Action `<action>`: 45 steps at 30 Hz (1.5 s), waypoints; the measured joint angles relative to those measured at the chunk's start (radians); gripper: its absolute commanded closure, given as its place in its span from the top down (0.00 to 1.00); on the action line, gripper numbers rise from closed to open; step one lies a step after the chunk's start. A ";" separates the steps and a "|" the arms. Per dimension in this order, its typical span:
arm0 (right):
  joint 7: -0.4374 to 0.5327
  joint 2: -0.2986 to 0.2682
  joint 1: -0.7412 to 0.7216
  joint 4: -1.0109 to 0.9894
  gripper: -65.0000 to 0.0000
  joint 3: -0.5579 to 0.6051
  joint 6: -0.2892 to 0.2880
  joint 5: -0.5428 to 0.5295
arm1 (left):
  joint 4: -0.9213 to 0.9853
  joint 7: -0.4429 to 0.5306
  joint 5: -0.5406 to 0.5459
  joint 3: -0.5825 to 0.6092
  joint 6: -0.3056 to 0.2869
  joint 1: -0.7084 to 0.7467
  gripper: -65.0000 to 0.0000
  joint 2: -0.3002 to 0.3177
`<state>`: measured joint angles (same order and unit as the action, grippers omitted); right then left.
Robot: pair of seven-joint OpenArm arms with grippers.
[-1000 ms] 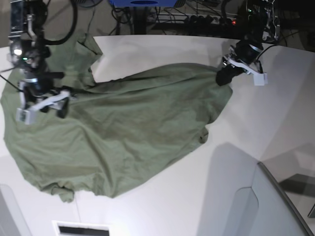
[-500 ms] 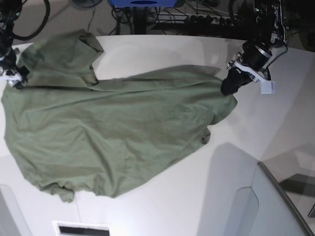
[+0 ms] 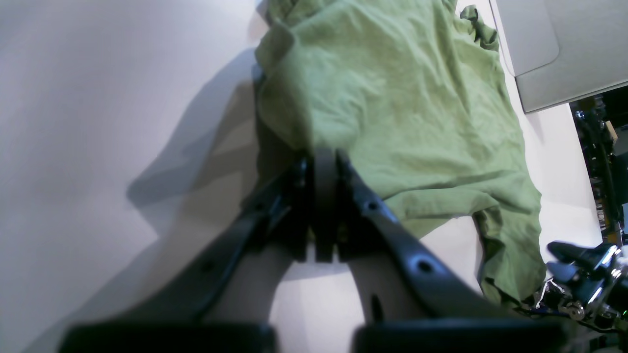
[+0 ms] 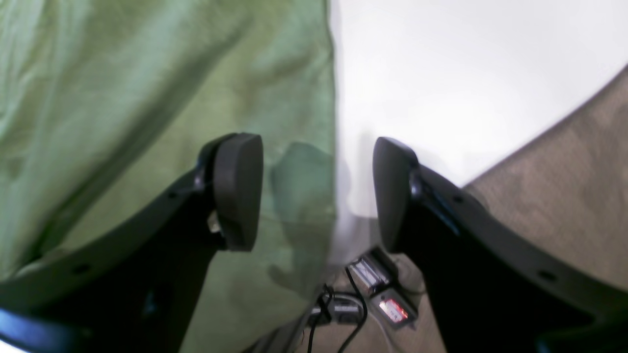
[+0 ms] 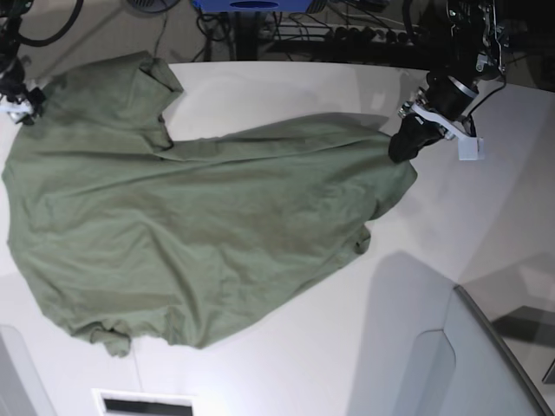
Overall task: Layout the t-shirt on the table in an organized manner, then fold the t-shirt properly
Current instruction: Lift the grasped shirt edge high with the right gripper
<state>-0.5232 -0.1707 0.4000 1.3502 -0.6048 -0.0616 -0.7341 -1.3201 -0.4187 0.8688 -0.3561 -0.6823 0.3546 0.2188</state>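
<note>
I see the left gripper (image 5: pixel 406 149) pinching the t-shirt (image 5: pixel 199 225) edge (right gripper (image 4: pixel 316 196) spread, over its far edge).

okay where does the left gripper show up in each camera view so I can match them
Base: left gripper at upper right, shut on the t-shirt edge.
Left wrist: left gripper at lower center, pinching the cloth.
Right wrist: not in view.
Shared landmark: the green t-shirt on the white table.

Robotics lab: white table (image 5: pixel 286 87), cable tangle (image 5: pixel 347 35) and power strip (image 4: pixel 380 289) on carpet behind.
</note>
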 measured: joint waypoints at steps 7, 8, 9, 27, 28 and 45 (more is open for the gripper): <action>0.008 0.003 0.005 -0.008 0.51 0.040 0.000 0.001 | 0.000 0.000 0.000 0.000 0.000 0.000 0.00 0.000; 0.012 0.003 0.003 -0.005 0.51 0.054 0.000 -0.003 | 0.000 0.000 0.000 0.000 0.000 0.000 0.00 0.000; 0.012 0.003 0.002 -0.003 0.51 0.063 0.000 -0.003 | 0.000 0.000 0.000 0.000 0.000 0.000 0.00 0.000; -0.025 0.003 0.000 0.068 0.00 0.093 0.017 0.000 | -0.001 0.000 0.000 -0.003 0.000 0.006 0.00 0.001; -0.051 0.000 0.000 0.093 0.00 0.092 0.019 0.002 | -0.008 -0.001 -0.001 -0.003 0.000 0.012 0.00 0.005; -0.378 0.000 -0.095 0.523 0.00 -0.054 0.006 0.006 | -0.233 -0.008 -0.001 -0.003 0.058 0.050 0.00 0.053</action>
<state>-0.9012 -0.1707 0.3054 1.8732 -0.6590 -0.0551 -0.7284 -1.5536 -0.4267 0.8680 -0.3592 -0.6239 0.4046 0.2722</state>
